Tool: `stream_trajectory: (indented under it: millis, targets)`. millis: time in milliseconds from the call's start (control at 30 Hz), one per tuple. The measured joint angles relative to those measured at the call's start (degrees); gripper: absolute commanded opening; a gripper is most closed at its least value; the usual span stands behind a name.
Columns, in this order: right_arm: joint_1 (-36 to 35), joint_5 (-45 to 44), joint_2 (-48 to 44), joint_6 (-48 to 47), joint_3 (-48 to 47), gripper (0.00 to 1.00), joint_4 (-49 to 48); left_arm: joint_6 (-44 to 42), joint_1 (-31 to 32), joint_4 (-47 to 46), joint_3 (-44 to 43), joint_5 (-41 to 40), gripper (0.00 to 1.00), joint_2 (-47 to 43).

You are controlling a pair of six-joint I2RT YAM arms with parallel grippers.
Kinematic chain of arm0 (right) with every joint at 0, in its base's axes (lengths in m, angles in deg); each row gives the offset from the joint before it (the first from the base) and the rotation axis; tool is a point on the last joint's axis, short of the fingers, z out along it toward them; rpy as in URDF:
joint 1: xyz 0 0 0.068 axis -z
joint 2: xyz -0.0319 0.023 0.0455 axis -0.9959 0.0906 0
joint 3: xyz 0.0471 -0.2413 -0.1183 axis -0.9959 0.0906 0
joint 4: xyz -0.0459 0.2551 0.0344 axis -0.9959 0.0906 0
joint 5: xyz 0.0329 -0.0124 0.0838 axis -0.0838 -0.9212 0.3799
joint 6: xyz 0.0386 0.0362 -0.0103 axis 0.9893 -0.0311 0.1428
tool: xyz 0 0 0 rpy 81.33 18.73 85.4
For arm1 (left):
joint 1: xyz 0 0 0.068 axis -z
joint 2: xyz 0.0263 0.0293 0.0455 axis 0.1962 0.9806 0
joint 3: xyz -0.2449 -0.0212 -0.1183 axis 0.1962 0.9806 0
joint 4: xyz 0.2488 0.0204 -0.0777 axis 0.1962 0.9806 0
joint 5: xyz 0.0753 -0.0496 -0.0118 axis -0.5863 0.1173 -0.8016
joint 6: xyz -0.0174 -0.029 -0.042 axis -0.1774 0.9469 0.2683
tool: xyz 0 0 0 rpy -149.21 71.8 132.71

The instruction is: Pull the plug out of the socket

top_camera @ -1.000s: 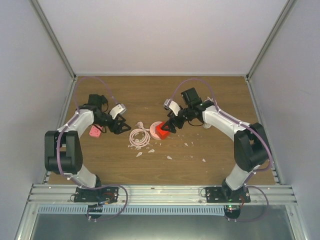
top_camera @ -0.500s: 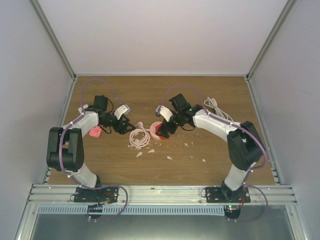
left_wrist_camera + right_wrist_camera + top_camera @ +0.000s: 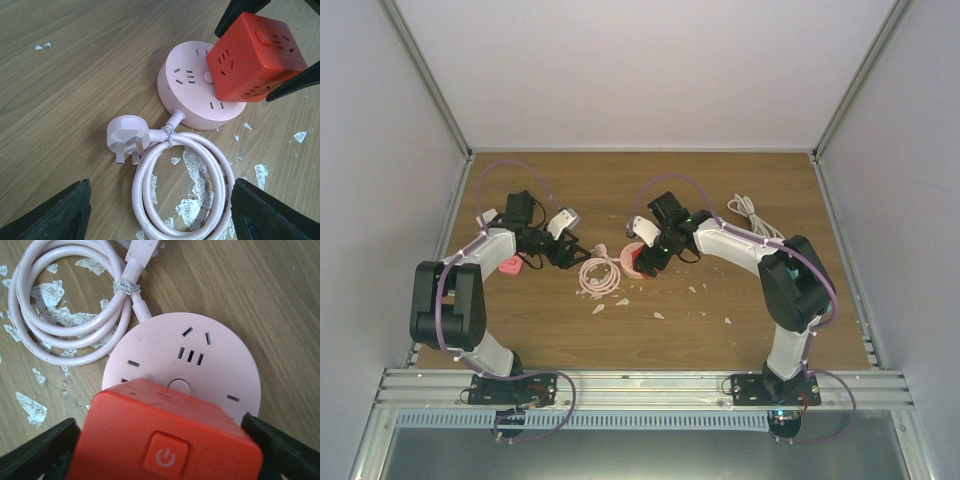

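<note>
A red cube plug [image 3: 165, 440] sits on the round pink socket [image 3: 200, 355], off-centre over its near side. My right gripper [image 3: 161, 442] is closing on the red cube, one finger on each side. In the left wrist view the cube [image 3: 255, 55] stands on the socket [image 3: 187, 90], with a right finger [image 3: 295, 85] against it. The socket's coiled pink cord [image 3: 185, 185] and its loose pink three-pin plug [image 3: 127, 135] lie on the table. My left gripper [image 3: 160, 210] is open and empty over the coil. From above, the right gripper [image 3: 645, 256] covers the socket [image 3: 631, 256].
A small pink object [image 3: 509, 265] lies by the left arm. A coiled white cable [image 3: 748, 212] lies at the back right. White flakes [image 3: 660, 314] are scattered on the wooden table [image 3: 620, 330] in front of the socket.
My right wrist has swung left and lower over the socket, and now hides most of the red cube from above. My left gripper shifted slightly back and right.
</note>
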Motion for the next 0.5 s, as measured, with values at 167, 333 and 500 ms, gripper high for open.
stream_trajectory:
  millis: [167,333,500]
  targets:
    - [0.02,-0.85,-0.61,-0.85,0.42,0.68,0.33,0.81,0.37,-0.46,-0.2,0.2,0.74,0.28]
    - [0.44,-1.79,-2.23,-1.77,1.92,0.58,0.63,2.23,2.58,-0.87,-1.68,0.37,0.73,2.19]
    - [0.96,-1.42,-3.93,-3.67,3.87,0.51,0.94,5.86,7.39,-0.87,-5.44,-0.26,0.73,6.47]
